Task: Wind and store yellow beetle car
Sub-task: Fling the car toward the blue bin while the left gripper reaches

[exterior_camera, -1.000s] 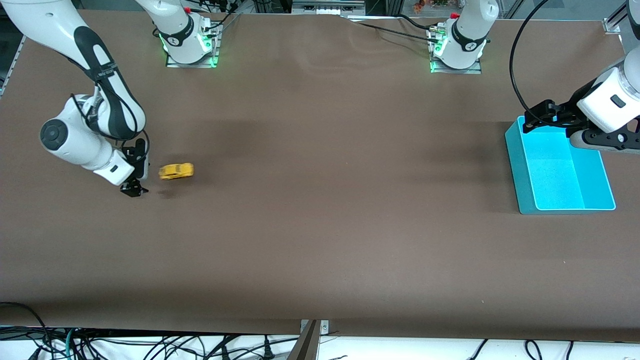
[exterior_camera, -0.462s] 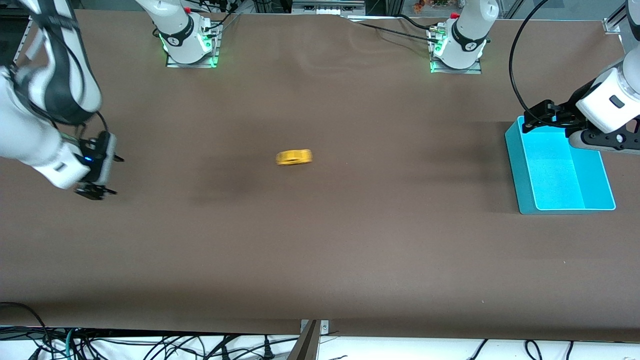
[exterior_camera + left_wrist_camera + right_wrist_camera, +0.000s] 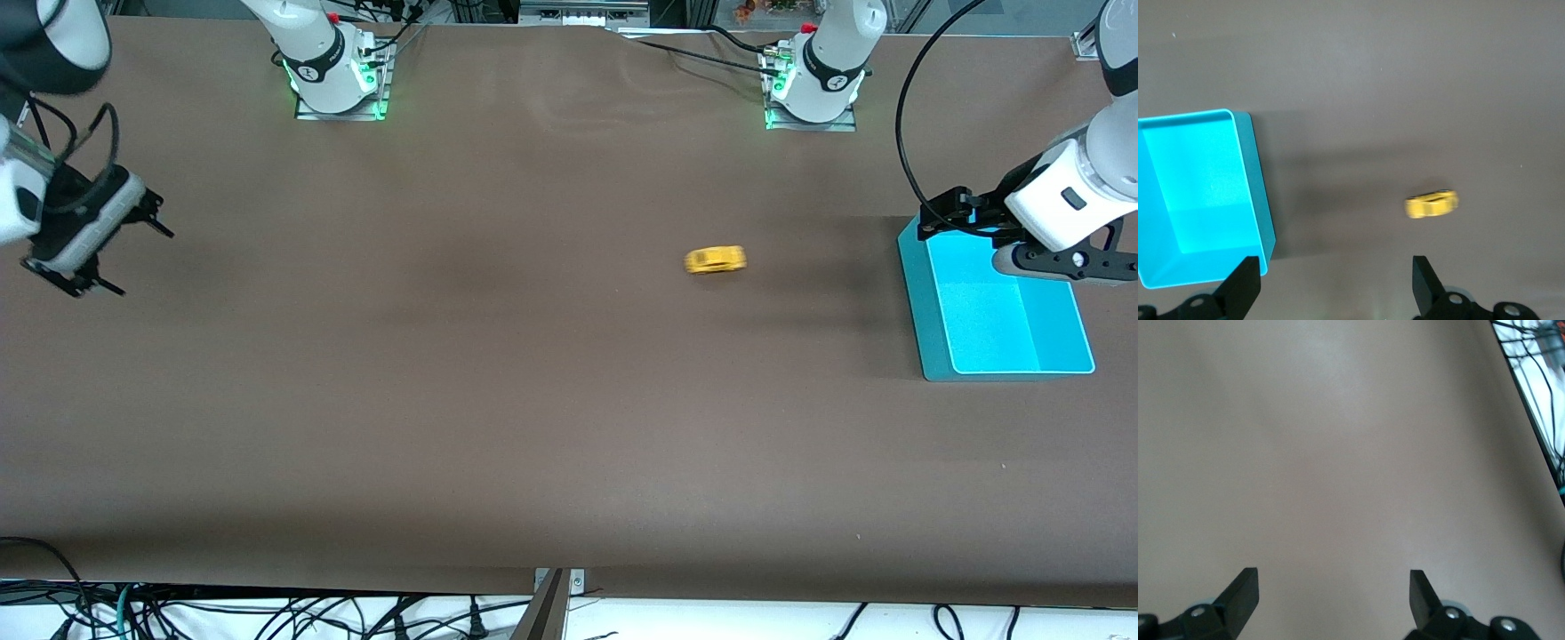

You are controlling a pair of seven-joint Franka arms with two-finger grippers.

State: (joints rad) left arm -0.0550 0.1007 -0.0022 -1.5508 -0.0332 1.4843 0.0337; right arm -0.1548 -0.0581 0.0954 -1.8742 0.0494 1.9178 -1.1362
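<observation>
Right end effector [image 3: 98, 244] up at the right arm's end of the desk [image 3: 498, 427], over bare brown surface, fingers [image 3: 1241, 590] spread wide with nothing between them. Wrist tilted, black cable looped over the wrist housing. Right wrist view filled with plain desk surface, plus a tangle of cables [image 3: 1541, 360] past the desk's edge.

Two arm bases [image 3: 336, 67] bolted along the top edge in the front view, both glowing green at the foot, cables trailing between them.

Yellow beetle car [image 3: 715, 260] alone on the open desk, toward the left arm's end, wheels down, slightly smeared in both the front view and the left wrist view [image 3: 1431, 204]. Well apart from either end effector; near the cyan bin [image 3: 925, 302] but not touching it, a strip of bare desk between the two. Nothing standing between car and bin.

Cyan bin lying flat at the left arm's end, open side up, interior bare.

Left end effector [image 3: 944, 216] over the bin's corner farthest from the front camera, arm bent in from the desk's end, black cable arching above. Fingers [image 3: 1245, 283] parted wide, gripping nothing; bin wall [image 3: 1258, 193] and car both visible past them.
</observation>
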